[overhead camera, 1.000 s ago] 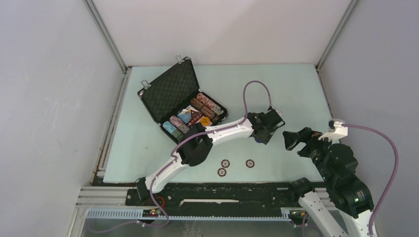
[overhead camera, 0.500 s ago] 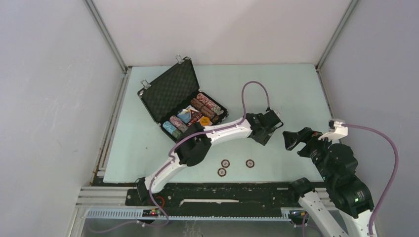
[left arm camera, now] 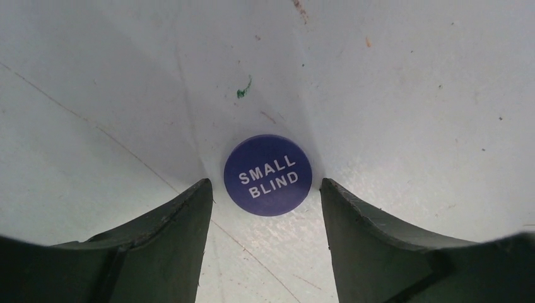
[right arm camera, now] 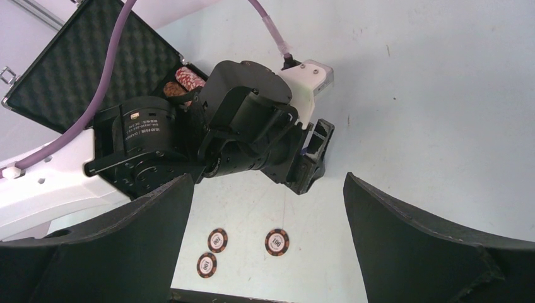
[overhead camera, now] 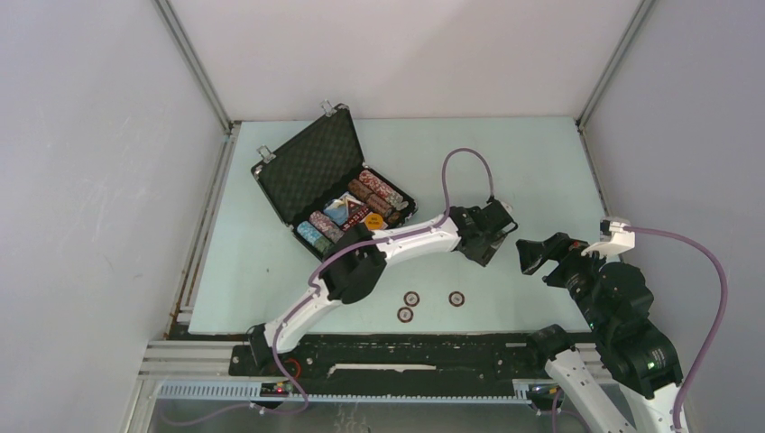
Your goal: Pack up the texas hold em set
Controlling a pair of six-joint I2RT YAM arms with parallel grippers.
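Note:
The black briefcase [overhead camera: 311, 171] lies open at the back left, with rows of poker chips [overhead camera: 379, 194], card decks and an orange button [overhead camera: 373, 220] in its tray. A blue round "SMALL BLIND" button [left arm camera: 267, 175] lies flat on the table. My left gripper [left arm camera: 265, 183] is open, low over it, with one finger [left arm camera: 170, 240] on each side and neither touching it. In the top view the left gripper [overhead camera: 483, 239] hides the button. My right gripper [overhead camera: 532, 255] is open and empty, just right of the left one.
Three brown "100" chips lie loose on the table near the front edge: one [overhead camera: 411, 299], another [overhead camera: 405, 314] and a third [overhead camera: 456, 298]. They also show between my right fingers [right arm camera: 277, 242]. Grey walls close in the table on three sides.
My left gripper has shifted slightly over the blue button, whose edge showed beside it in the top view a second ago and is now covered. The right arm has not moved.

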